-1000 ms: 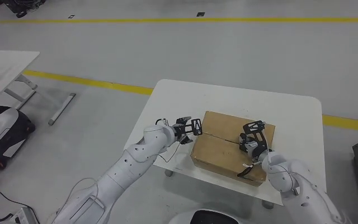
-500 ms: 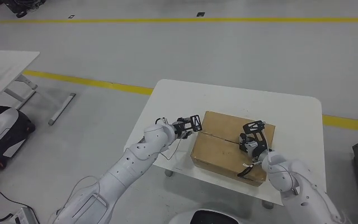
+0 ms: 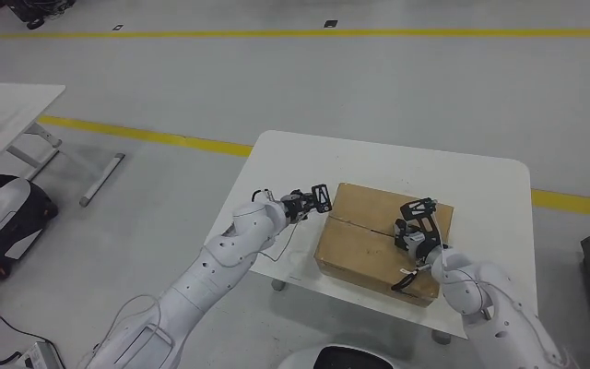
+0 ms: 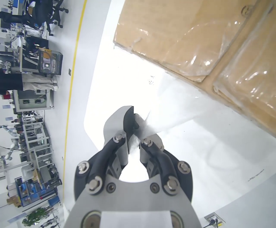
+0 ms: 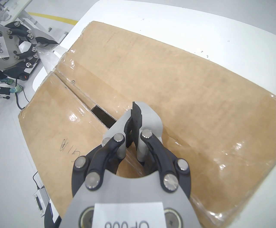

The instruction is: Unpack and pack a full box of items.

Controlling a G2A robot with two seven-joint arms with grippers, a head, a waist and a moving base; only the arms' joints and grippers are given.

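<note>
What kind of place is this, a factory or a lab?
Probably a robotics lab or workshop hall: a yellow line painted on a grey floor, equipment racks and office chairs behind, and a cardboard box on a white table.

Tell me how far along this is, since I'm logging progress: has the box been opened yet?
Barely started. Done: one end of the clear tape is peeled off the box. In hand: the left hand pinches that tape; the right hand, shut, sits over the seam. Left: the flaps are closed, so all unpacking and repacking remains.
</note>
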